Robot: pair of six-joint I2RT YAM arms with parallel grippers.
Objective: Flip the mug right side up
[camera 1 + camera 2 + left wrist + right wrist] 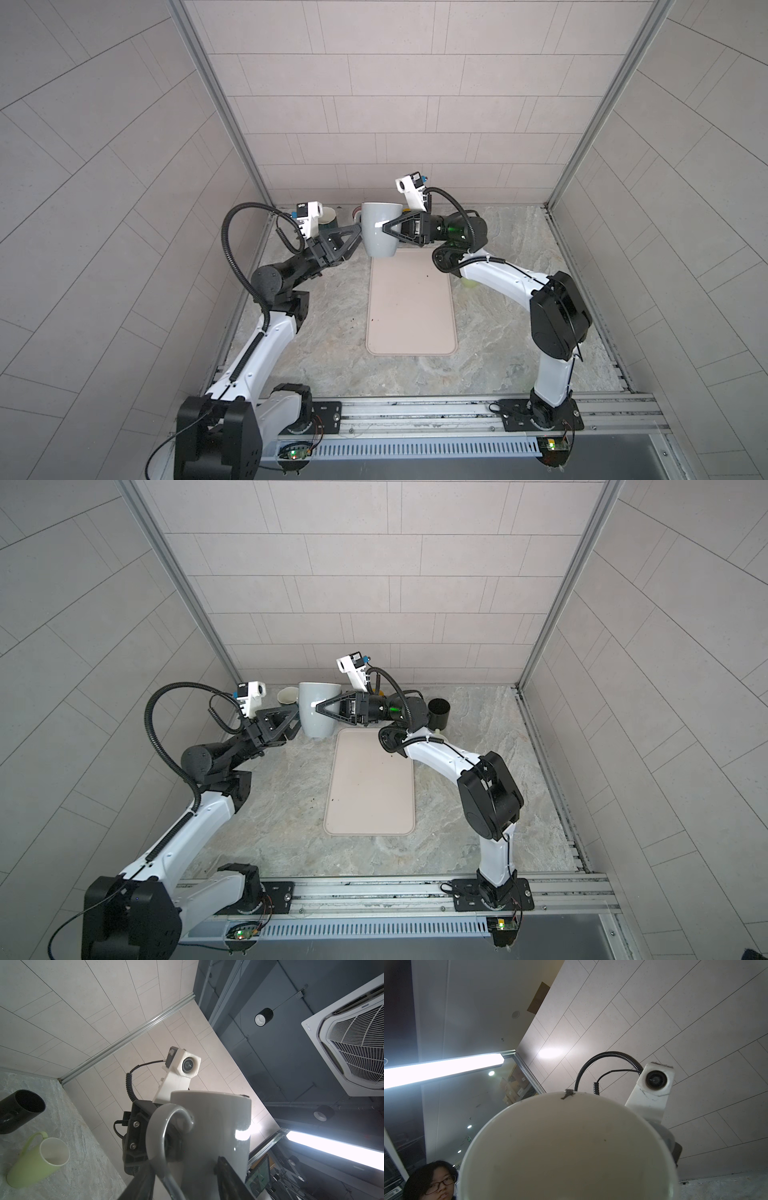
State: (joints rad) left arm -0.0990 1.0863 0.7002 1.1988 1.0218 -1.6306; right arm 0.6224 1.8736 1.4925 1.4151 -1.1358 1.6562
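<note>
A grey mug (374, 243) (318, 728) hangs in the air over the far end of the mat. In both top views its wide rim is the upper end and its narrow base the lower end. My right gripper (384, 223) (318, 706) comes in from the right and is shut on its wall. The mug (566, 1147) fills the right wrist view and hides the jaws. My left gripper (356, 239) (297, 721) (185, 1178) stands open at the mug's (218, 1126) left side. Its fingers straddle the handle (158, 1126).
A beige mat (411, 307) (370, 787) lies mid-table. A black cup (439, 712) (18, 1111) and a light green cup (37, 1161) stand upright at the back right. A cream and dark cup (328, 214) (287, 695) stands at the back left. Tiled walls enclose three sides.
</note>
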